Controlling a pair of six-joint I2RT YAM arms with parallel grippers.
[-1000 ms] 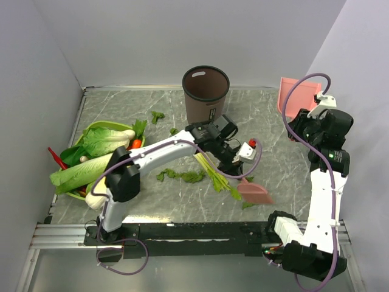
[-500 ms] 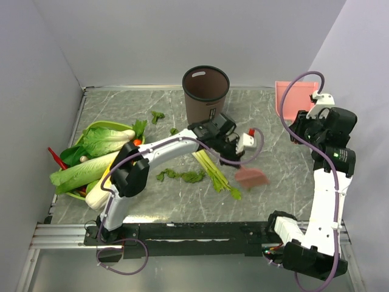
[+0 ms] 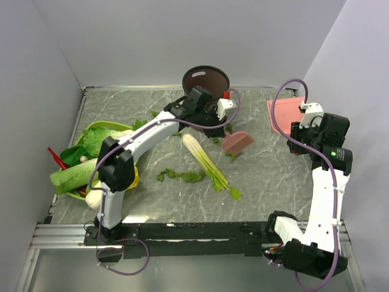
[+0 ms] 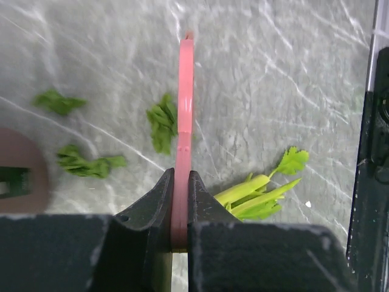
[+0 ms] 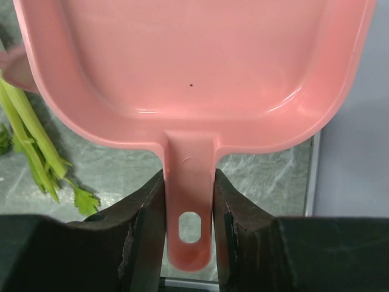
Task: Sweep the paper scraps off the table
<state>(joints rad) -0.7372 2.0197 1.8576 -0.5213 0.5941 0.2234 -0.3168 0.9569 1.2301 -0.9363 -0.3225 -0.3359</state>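
Note:
My left gripper [image 3: 223, 119] is shut on a pink hand brush [image 3: 237, 142], held just right of the brown bin. In the left wrist view the brush [image 4: 184, 109] stands edge-on between my fingers, above the table [image 4: 292, 73]. Dark-green paper scraps lie beside it [image 4: 161, 121], further left [image 4: 58, 101] and by the bin [image 4: 85, 163]. From above, more scraps lie mid-table [image 3: 182, 176] and left of the bin [image 3: 157, 114]. My right gripper [image 3: 299, 131] is shut on the handle of the pink dustpan [image 3: 281, 117]; the pan [image 5: 194, 61] looks empty.
A brown bin [image 3: 206, 82] stands at the back centre. A long white-and-green stalk [image 3: 209, 164] lies mid-table, also in the left wrist view [image 4: 261, 194]. A green bowl [image 3: 97, 126] with cabbage and other vegetables sits at the left. Grey walls enclose the table.
My left arm has swung the brush from the near right of the table back toward the bin. The dustpan in my right gripper has shifted left and tilted flatter.

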